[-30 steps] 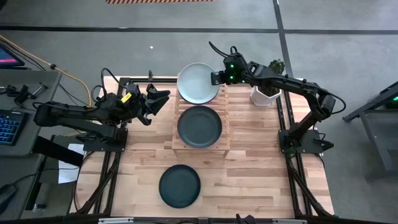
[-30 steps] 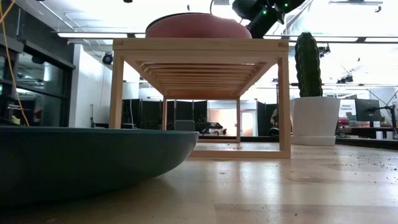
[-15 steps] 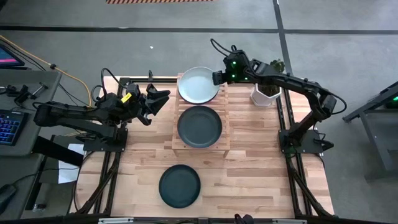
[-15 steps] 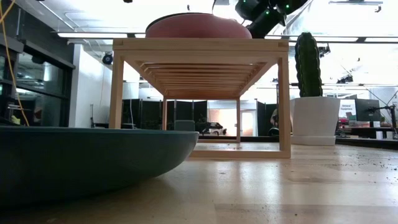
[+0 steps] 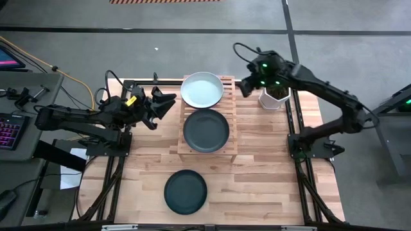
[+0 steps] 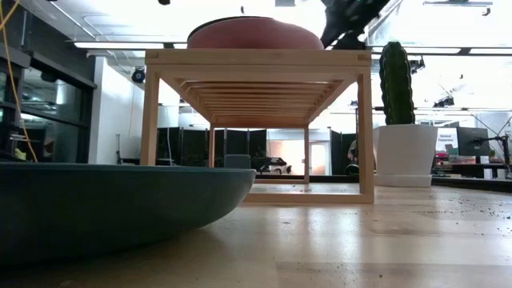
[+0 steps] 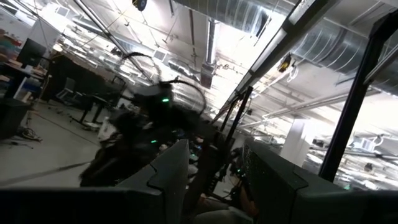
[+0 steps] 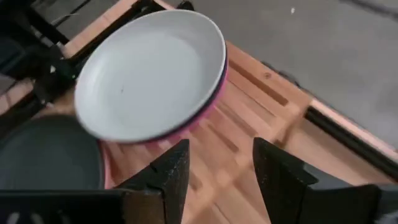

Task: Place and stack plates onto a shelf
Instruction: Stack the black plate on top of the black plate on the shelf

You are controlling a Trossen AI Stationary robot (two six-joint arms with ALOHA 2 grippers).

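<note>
Right hand [image 5: 242,86] open, empty, clear of the mint plate [image 5: 202,89] on the shelf [image 5: 229,119] end. Left hand [image 5: 163,102] part-open, empty.

Dark jointed arms, black cables, green lights, yellow tag.

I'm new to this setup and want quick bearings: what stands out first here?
The wooden shelf mid-table carries a mint-white plate on a pink one at its far end and a dark plate at its near end. A third dark plate lies on the table's near side. The right end effector hangs open beside the white plate.
</note>
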